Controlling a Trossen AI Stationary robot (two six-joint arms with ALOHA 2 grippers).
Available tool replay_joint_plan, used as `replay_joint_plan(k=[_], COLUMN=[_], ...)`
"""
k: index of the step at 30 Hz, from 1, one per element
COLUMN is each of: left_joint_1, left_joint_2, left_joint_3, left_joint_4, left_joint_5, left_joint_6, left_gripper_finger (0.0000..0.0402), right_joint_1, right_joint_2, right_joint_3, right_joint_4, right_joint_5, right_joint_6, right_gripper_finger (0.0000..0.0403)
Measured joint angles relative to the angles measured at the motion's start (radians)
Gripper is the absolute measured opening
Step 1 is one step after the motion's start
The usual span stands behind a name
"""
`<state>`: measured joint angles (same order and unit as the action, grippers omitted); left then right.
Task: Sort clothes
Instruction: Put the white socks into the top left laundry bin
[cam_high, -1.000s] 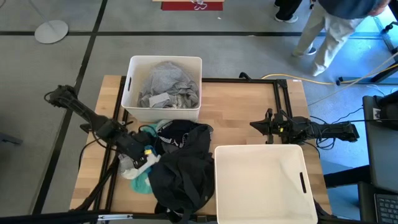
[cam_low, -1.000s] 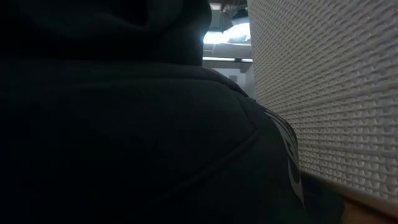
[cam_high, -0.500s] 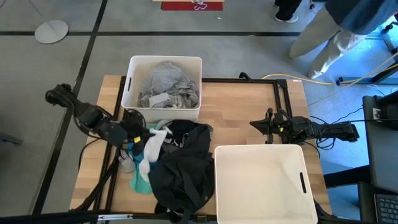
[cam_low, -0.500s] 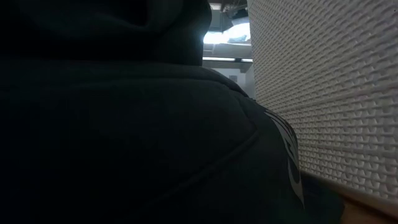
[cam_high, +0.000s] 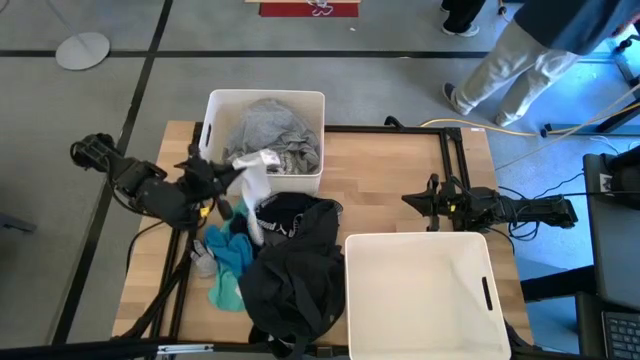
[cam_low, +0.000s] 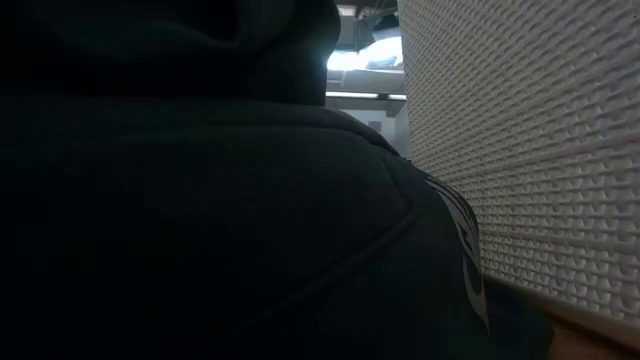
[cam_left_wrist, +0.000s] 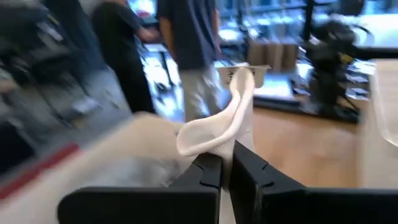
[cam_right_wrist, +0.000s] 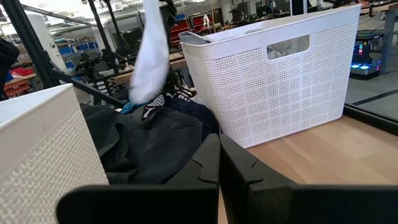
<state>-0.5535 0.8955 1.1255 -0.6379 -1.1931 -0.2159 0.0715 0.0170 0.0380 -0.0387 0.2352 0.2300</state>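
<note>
High view | left gripper (cam_high: 222, 178) clamps white sock (cam_high: 252, 187), hanging long-axis down | filled bin (cam_high: 214, 110) just beyond, bench far-left | right gripper (cam_high: 412, 201) closed, idle.

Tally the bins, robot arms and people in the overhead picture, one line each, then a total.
White bins: 2, one holding grey clothes, one empty
Robot arms: 2, left, right
People: 2, beyond the table
Total: 6

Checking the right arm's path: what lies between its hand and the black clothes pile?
In the high view, bare wooden table separates the right hand from the black clothes.
</note>
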Motion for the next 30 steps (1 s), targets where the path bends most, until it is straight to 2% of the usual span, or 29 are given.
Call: replay_joint_plan(k=[6,12,15,18,22,26,30], left_joint_1=[0.073,0.207,0.286,0.367,0.483,0.607,0.719], left_joint_2=[0.000,-0.001,-0.002,-0.002,-0.002,-0.001,0.001], left_joint_3=[0.000,0.000,0.000,0.000,0.000,0.000,0.000], left_joint_4=[0.209,0.415,0.516,0.594,0.637,0.635,0.623], left_joint_5=[-0.123,-0.129,-0.100,-0.026,0.058,0.092,0.092], left_joint_6=[0.296,0.527,0.628,0.712,0.801,0.841,0.803], left_gripper_finger=[0.0012,0.0007,0.0008,0.0013,0.0013,0.0009,0.0012], right_joint_1=[0.000,0.000,0.000,0.000,0.000,0.000,0.000], right_joint_2=[0.000,0.000,0.000,0.000,0.000,0.000,0.000], right_joint_3=[0.000,0.000,0.000,0.000,0.000,0.000,0.000], right_joint_4=[0.000,0.000,0.000,0.000,0.000,0.000,0.000], right_joint_5=[0.000,0.000,0.000,0.000,0.000,0.000,0.000], right_joint_6=[0.000,0.000,0.000,0.000,0.000,0.000,0.000], right_gripper_finger=[0.0003,0.0003,0.0003,0.0003,0.0003,0.0003,0.0003])
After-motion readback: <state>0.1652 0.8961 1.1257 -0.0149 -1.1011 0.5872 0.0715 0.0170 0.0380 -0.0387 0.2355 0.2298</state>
